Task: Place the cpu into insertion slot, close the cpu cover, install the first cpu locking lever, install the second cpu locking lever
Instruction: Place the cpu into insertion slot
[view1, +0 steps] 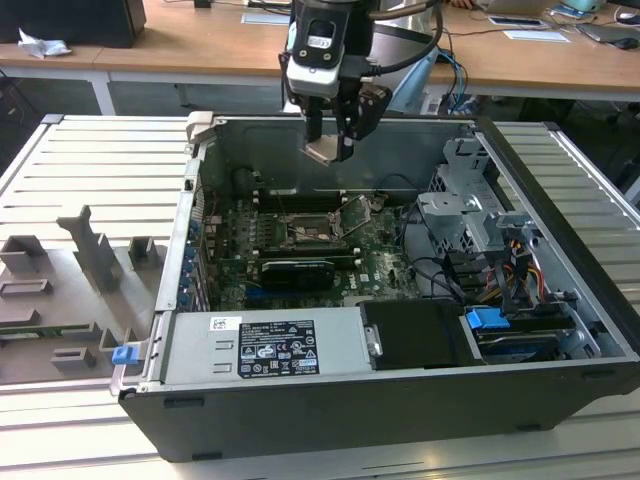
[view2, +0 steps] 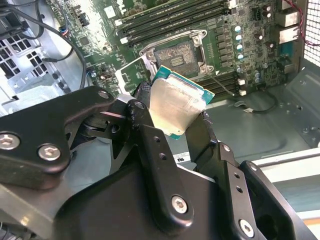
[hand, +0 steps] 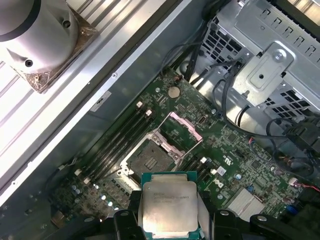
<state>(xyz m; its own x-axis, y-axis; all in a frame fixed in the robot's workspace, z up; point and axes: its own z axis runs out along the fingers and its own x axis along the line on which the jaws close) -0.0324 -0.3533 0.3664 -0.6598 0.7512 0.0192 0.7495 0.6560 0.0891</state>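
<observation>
Black fingers (view2: 150, 140) grip the pale silver square cpu (view2: 175, 107) above the empty dark square insertion slot (hand: 150, 159); silvery frame cpu cover (hand: 182, 128) raised; nothing seated yet.

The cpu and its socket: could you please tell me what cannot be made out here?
cpu: two edges covered by fingers of the gripper in the first wrist view.
insertion slot: contacts too small in the exterior view.
cpu cover: partly behind the cpu in the second wrist view.
</observation>
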